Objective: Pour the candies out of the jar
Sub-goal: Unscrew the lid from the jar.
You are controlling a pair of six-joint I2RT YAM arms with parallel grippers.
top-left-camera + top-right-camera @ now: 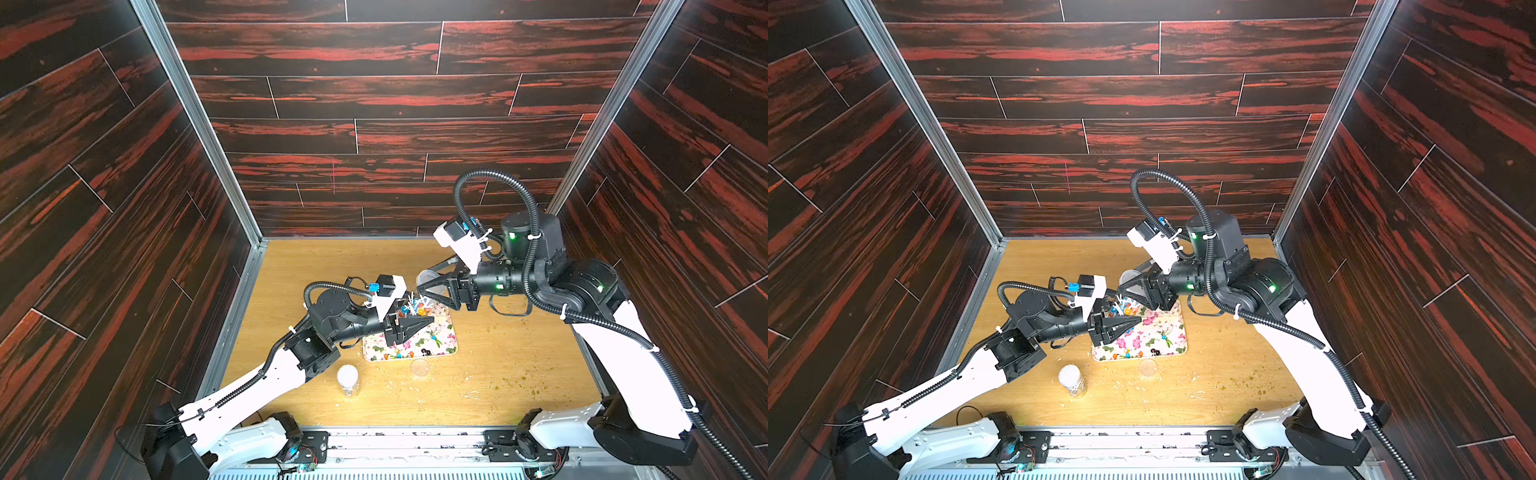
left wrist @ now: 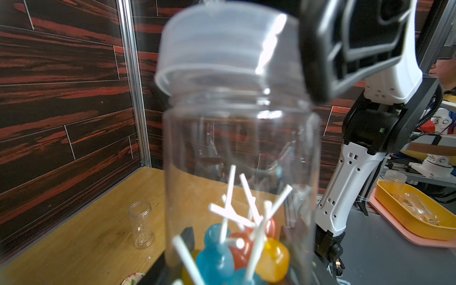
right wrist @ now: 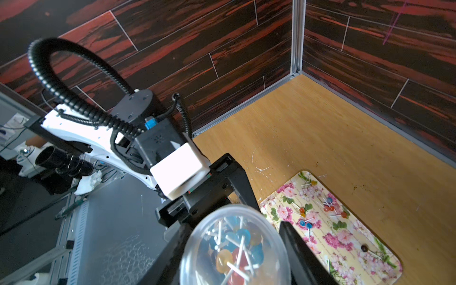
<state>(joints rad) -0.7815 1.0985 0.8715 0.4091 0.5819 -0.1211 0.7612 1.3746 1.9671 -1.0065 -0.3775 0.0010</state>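
Left claw [image 1: 426,317] clenched on the lower body of the clear round plastic jar [image 2: 241,153]; jar upright between its fingers, poised over the flower-printed rectangular tray [image 3: 345,249]. Small glossy ball candies [image 2: 237,254] on white sticks (blue, orange, red) heaped at the jar bottom, level with the left claw's fingers; a few more lie loose on the tray below that claw. Right claw [image 1: 430,283] above the left claw at the jar's top, grasping the translucent plastic screw lid [image 2: 229,44], which sits askew over the mouth; fully free or not, cannot tell. Judgement: jar light, stiff, thin-walled, slick; hold low on the body, firm but not crushing. Sticks may tangle and bridge at the neck when tipped
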